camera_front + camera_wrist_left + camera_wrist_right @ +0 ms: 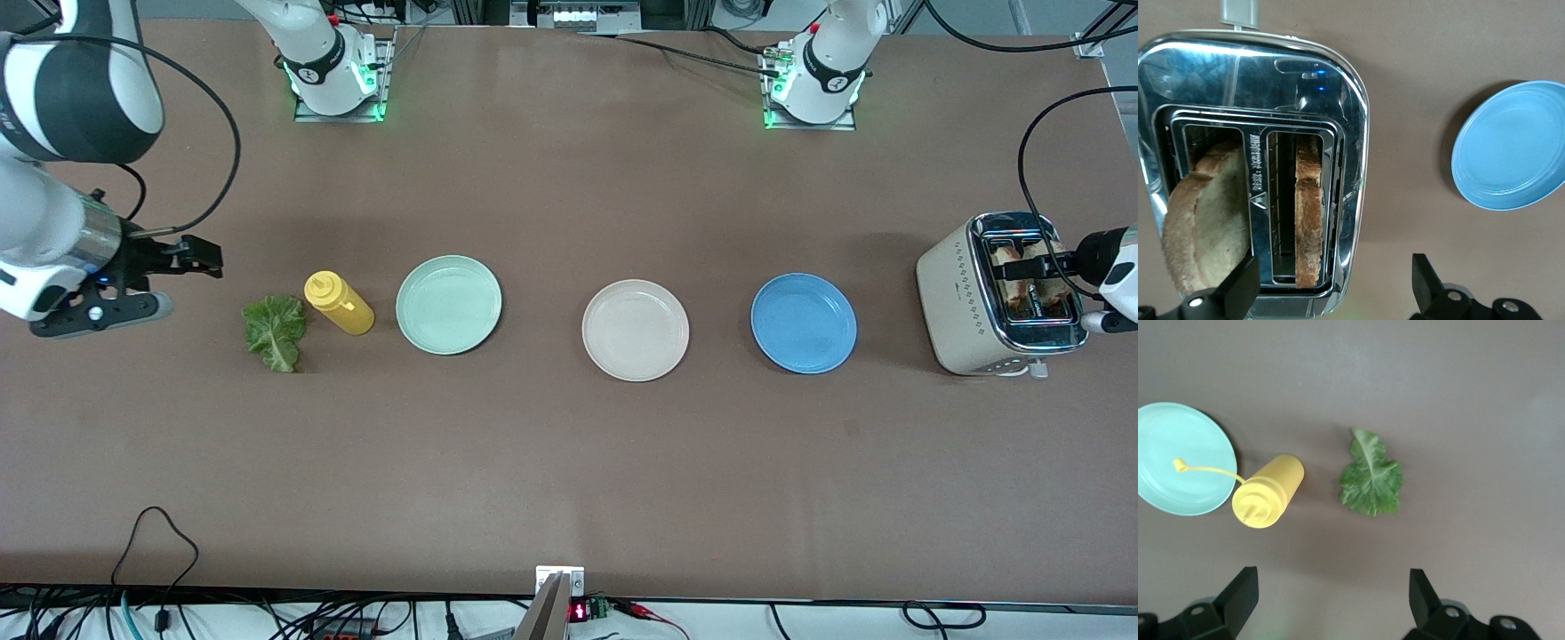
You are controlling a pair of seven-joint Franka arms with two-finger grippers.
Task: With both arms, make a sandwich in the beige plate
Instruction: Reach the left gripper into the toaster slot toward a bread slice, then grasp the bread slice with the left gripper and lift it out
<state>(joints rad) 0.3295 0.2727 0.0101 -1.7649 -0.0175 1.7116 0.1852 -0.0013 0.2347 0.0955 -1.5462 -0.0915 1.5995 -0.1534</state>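
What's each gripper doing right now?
Left gripper: open, empty, over the toaster.
Right gripper: open, empty, near the lettuce leaf.

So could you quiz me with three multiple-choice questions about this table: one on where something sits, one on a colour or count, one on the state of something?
1. Where does the beige plate lie?
A. Between the mint-green plate and the blue plate
B. On top of the toaster
C. Under the lettuce leaf

2. How many bread slices stand in the toaster?
A. None
B. Two
C. Four

3. How is the left tool?
A. Shut on the yellow sauce bottle
B. Shut on the lettuce
C. Open over the toaster, holding nothing

Answers:
1. A, the front view shows the three plates in a row with the beige one in the middle.
2. B, the left wrist view shows one slice in each slot.
3. C, its fingers stand wide apart above the toaster. The right tool, also open, hangs above the lettuce.
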